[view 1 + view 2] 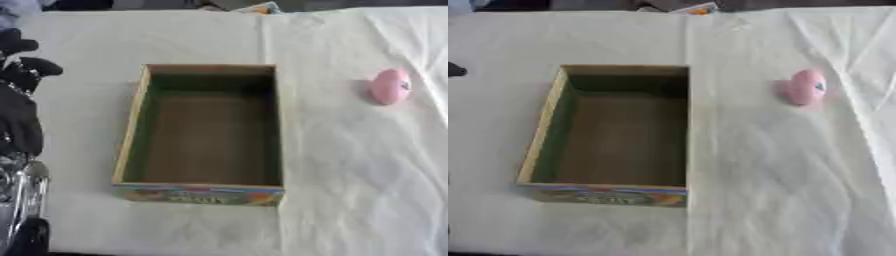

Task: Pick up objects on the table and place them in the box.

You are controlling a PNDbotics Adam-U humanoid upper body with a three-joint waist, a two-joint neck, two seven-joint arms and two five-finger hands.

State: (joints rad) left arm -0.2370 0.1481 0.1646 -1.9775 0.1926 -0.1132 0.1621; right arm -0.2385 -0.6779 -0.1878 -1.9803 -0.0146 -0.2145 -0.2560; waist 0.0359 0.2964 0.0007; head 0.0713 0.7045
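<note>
An open cardboard box (133, 125) with a colourful printed front stands in the middle of the white cloth, and nothing lies inside it. A pink egg-shaped object (389, 86) with a small dark mark rests on the cloth to the box's right, well apart from it. My left hand (19, 95) shows at the left edge of the left eye view, black, fingers up and relaxed, holding nothing. It stays clear of the box. My right hand is in neither view.
A white wrinkled cloth (780, 165) covers the table. A small colourful item (260, 8) lies at the far edge. Silver arm parts (22, 190) sit at the lower left.
</note>
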